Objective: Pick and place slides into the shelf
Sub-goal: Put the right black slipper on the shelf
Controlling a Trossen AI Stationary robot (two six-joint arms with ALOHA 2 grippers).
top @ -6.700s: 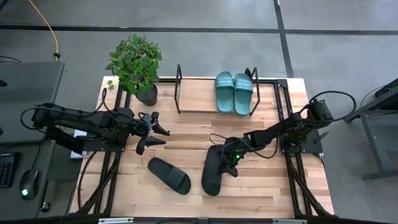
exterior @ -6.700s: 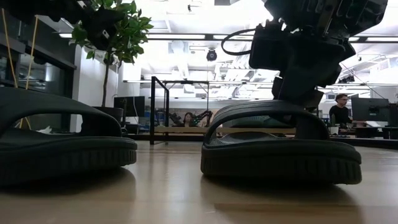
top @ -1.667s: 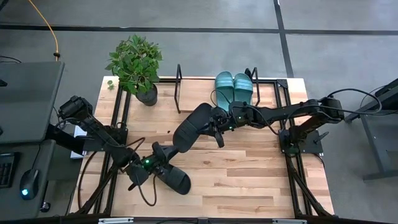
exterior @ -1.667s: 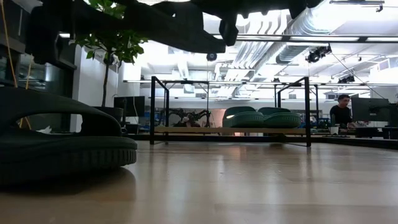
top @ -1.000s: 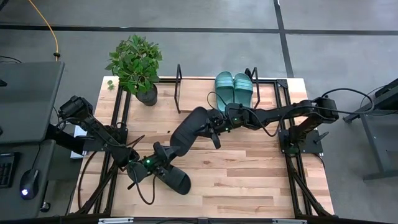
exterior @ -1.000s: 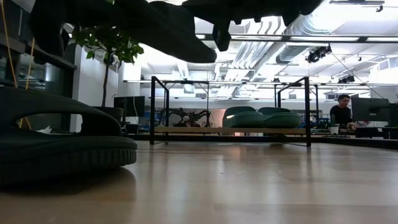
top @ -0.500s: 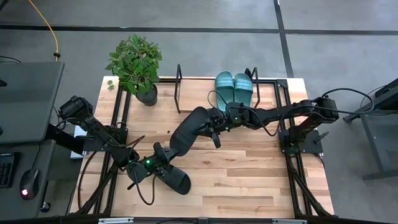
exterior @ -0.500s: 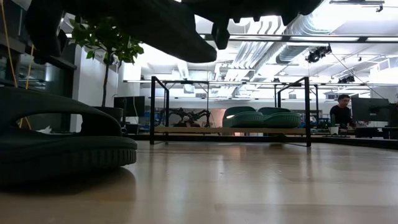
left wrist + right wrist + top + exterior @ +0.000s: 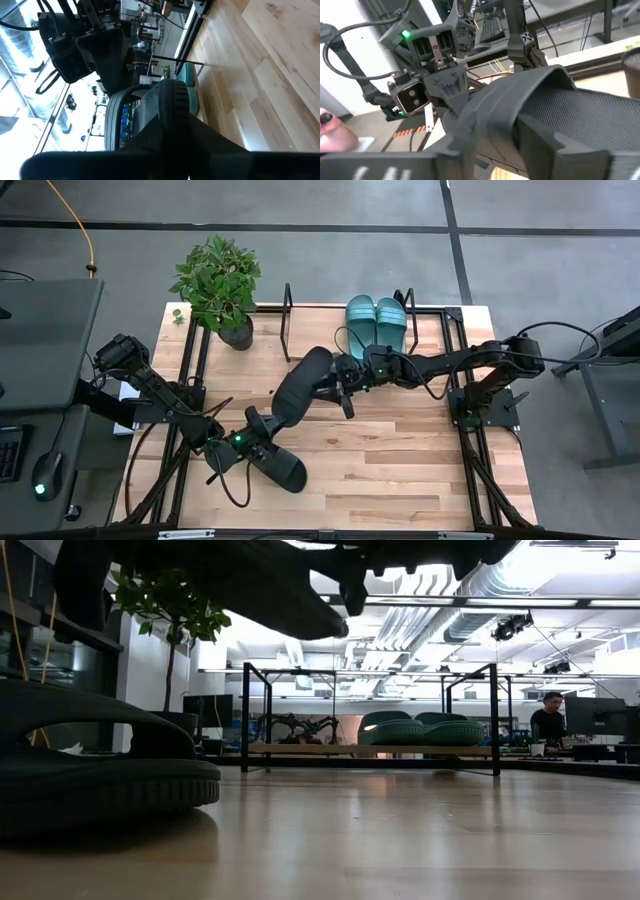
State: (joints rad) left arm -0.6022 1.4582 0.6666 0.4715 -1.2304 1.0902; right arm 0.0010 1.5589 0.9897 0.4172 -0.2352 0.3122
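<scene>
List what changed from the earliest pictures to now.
The right gripper lifted one black slide off the table toward the shelf. The left gripper moved to the same black slide. Teal slides and plant stayed put.

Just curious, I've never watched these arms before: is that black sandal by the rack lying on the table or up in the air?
In the air. In the low view the black sandal hangs above the tabletop; from overhead, the right gripper is at it.

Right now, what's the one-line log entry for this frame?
right gripper: holds raised black slide above table, short of shelf | left gripper: at same raised black slide | teal slides: on shelf
</scene>
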